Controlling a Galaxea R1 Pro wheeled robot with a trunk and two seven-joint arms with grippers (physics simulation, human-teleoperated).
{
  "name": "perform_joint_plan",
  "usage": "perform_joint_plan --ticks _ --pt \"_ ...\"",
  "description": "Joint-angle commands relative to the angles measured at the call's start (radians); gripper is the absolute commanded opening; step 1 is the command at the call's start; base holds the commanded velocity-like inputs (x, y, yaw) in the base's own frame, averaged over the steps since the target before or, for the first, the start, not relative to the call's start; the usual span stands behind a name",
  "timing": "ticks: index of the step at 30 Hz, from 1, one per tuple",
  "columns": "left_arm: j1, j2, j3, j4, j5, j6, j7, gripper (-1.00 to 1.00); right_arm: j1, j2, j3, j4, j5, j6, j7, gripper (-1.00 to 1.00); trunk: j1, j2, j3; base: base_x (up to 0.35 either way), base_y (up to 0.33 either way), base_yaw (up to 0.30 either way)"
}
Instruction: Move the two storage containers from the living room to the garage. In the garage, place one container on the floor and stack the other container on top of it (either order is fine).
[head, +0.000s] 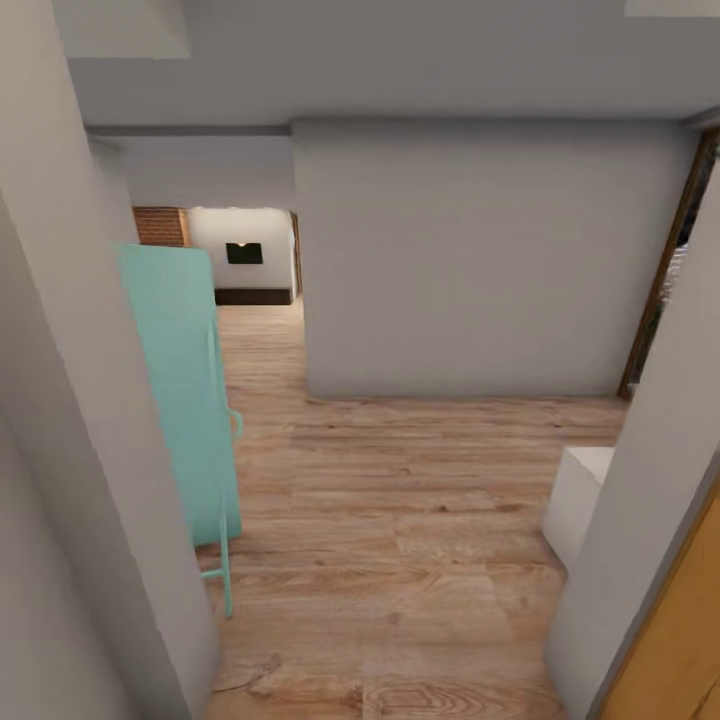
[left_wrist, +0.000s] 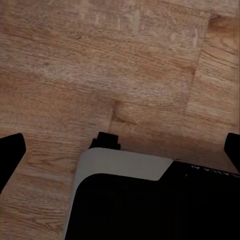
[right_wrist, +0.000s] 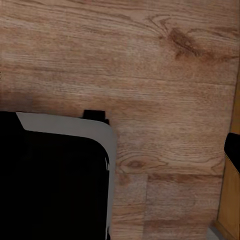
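Both tools hang empty, jaws spread, over wood-plank floor (head: 400, 520); steer between teal panel (head: 185, 390) and white box (head: 575, 500) toward the brick fireplace (head: 160, 226) room.

Hallway, light wood-plank floor (head: 400, 520). Plain grey wall block (head: 480, 260) ahead. A turquoise panel (head: 185, 390) leans at the left wall's edge. Beyond it, a passage opens to a far room: red brick (head: 160, 227), black wall screen (head: 244, 253), dark low bench (head: 254, 296). White box (head: 575, 500) at right; wooden door frame (head: 660, 290) beyond.
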Motion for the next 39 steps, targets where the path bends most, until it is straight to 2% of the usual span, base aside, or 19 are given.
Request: perform_joint_plan --ticks 1,24,39 --pt "-0.001 0.000 -0.007 0.001 0.008 -0.002 0.002 1.00 -0.001 0.001 0.008 0.003 -0.007 -0.005 0.001 1.00 0.001 -0.001 -0.001 0.322 0.000 0.000" --pt "-0.001 -0.001 -0.007 0.000 0.006 0.000 0.002 1.00 -0.001 -0.001 0.005 0.003 -0.007 -0.010 0.001 1.00 0.001 -0.001 -0.001 0.322 -0.001 0.000" --pt "-0.001 0.000 -0.007 0.001 0.006 -0.002 0.002 1.00 -0.001 0.000 0.006 0.003 -0.009 -0.009 -0.005 1.00 0.001 -0.001 -0.001 0.319 -0.084 0.000"
